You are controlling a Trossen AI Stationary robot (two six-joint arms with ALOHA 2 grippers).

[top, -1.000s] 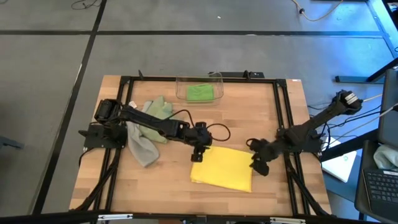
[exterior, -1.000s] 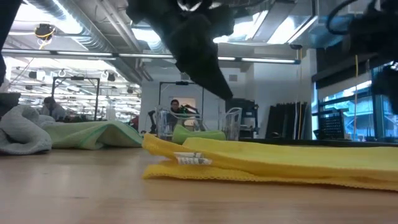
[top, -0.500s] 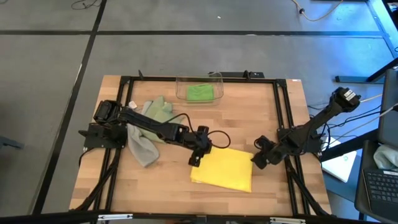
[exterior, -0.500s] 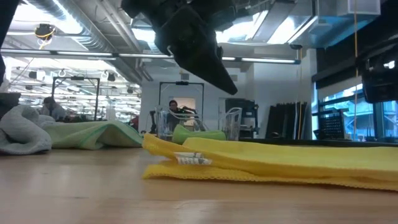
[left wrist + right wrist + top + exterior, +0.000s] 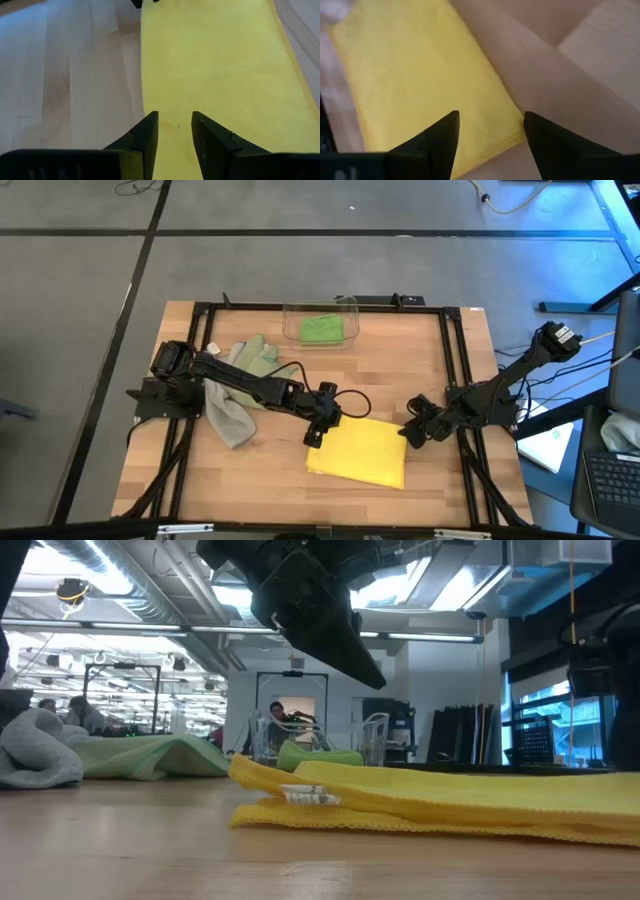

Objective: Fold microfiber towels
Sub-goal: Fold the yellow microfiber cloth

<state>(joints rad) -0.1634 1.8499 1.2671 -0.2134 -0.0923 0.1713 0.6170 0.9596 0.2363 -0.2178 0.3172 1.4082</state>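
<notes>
Low view: folded yellow towel [image 5: 440, 805], hemmed; both pincers apparently released, empty.

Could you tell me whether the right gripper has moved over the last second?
Yes. The right gripper has come down a little by the yellow towel's right edge.

We see a wooden worktop [image 5: 400, 360] with a black frame along its edges. On it lies the yellow towel [image 5: 360, 452], folded flat, near the front edge and a little to the right of the middle. On the left side lie the grey towel [image 5: 228, 420] and the pale sage green towel [image 5: 256, 356], both crumpled and touching each other. At the far edge stands a clear plastic bin [image 5: 320, 320], and inside it we see the bright green towel [image 5: 321, 330].
</notes>
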